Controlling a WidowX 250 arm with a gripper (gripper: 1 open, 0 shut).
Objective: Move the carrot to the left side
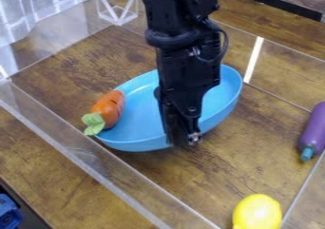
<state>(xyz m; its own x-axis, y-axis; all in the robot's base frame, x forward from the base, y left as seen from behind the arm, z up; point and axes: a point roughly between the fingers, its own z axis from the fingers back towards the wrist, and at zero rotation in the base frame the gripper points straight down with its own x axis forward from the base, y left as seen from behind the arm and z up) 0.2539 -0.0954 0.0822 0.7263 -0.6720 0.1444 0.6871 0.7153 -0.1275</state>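
Carrot (109, 106) is over there at the left rim of the blue plate (131, 128), tilted, its green top poking out toward the near-left. The gripper (185, 138) is off to the carrot's right, well apart from it, pointing down at the plate's right part, its jaws closed; whether it has hold of the plate I can't tell from here. The black arm above hides some of the plate. Out right on the wooden counter (191, 185) lies a purple eggplant (313, 133), and nearer the front a yellow lemon (257, 213). A clear barrier (95, 162) runs along the left, beyond the carrot.
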